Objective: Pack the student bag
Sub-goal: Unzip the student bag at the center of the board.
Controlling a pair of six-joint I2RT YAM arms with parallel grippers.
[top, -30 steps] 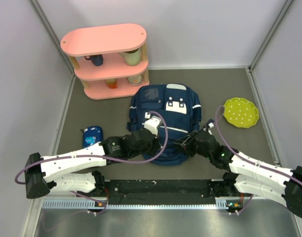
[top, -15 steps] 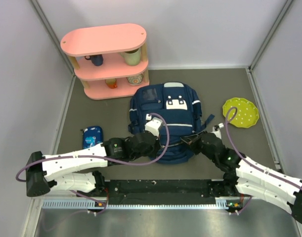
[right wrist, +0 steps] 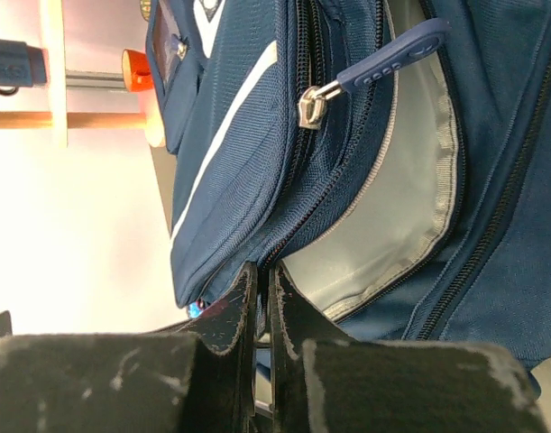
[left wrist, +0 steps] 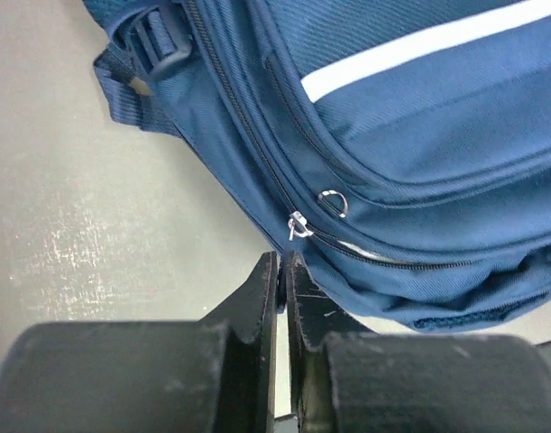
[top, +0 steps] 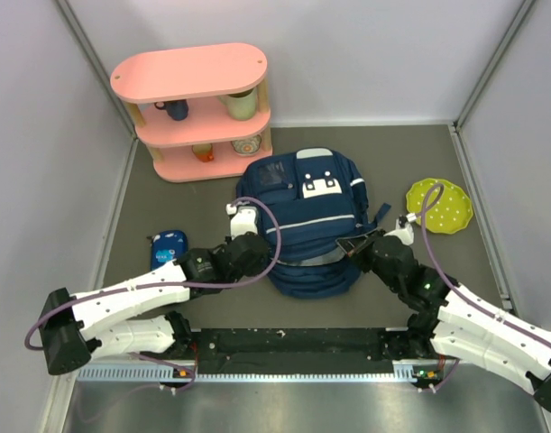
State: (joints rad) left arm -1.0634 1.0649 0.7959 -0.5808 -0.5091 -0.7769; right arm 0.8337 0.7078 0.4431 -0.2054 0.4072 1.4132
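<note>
The student bag [top: 311,216], navy with white stripes and patches, lies flat in the middle of the table. My left gripper [top: 275,262] is at its near-left edge. In the left wrist view this gripper [left wrist: 282,266] is shut on a dark pull hanging from a silver zip slider [left wrist: 298,225]. My right gripper [top: 352,245] is at the bag's near-right edge. In the right wrist view it [right wrist: 261,271] is shut on the fabric rim of the unzipped opening, beside the pale lining [right wrist: 392,207]. A second slider with a blue tab [right wrist: 392,54] hangs above.
A pink three-tier shelf [top: 198,108] with cups stands at the back left. A yellow-green dotted plate [top: 440,205] lies to the right of the bag. A small bright-blue pencil case [top: 167,246] lies to its left, close to my left arm.
My right gripper has shut on the bag's rim and shifted up and right. My left gripper has moved left along the bag's edge. The bag's near end has bulged and shifted.
</note>
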